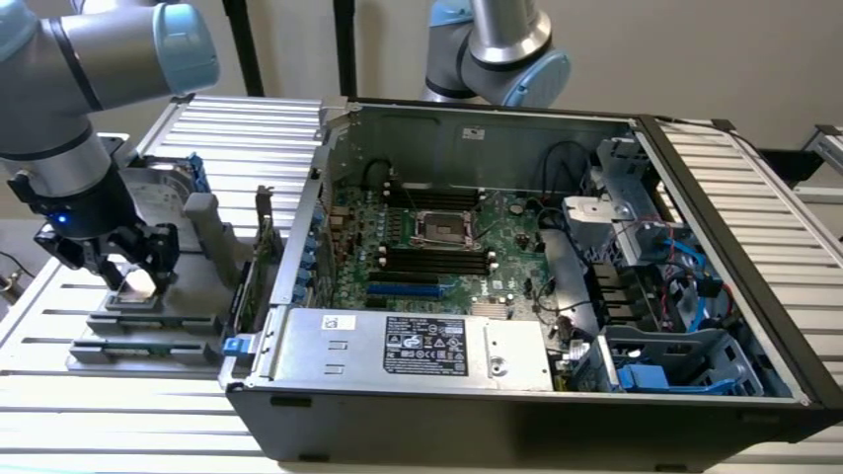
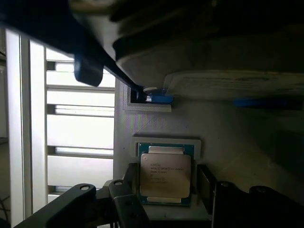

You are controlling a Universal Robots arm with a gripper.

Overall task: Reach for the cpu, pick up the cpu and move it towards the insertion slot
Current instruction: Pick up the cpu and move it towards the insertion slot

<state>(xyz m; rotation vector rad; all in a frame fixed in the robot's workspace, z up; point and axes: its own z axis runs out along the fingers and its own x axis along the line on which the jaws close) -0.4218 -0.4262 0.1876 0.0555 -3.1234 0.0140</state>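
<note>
On the exterior view's left, the upright hard drive (image 1: 161, 190) stands behind the grey holder (image 1: 152, 321). The case wall (image 1: 300, 222) rises between them and the insertion slot (image 1: 443, 229) further right. The gripper (image 1: 129, 276) hangs low over the holder, fingers (image 2: 204, 183) apart, straddling the cpu (image 2: 165, 175) lying flat there.

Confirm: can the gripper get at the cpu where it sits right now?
Probably yes. The gripper hangs directly over the cpu, which lies flat in its grey holder outside the computer case. The chip's top is bare and nothing stands between them.
</note>
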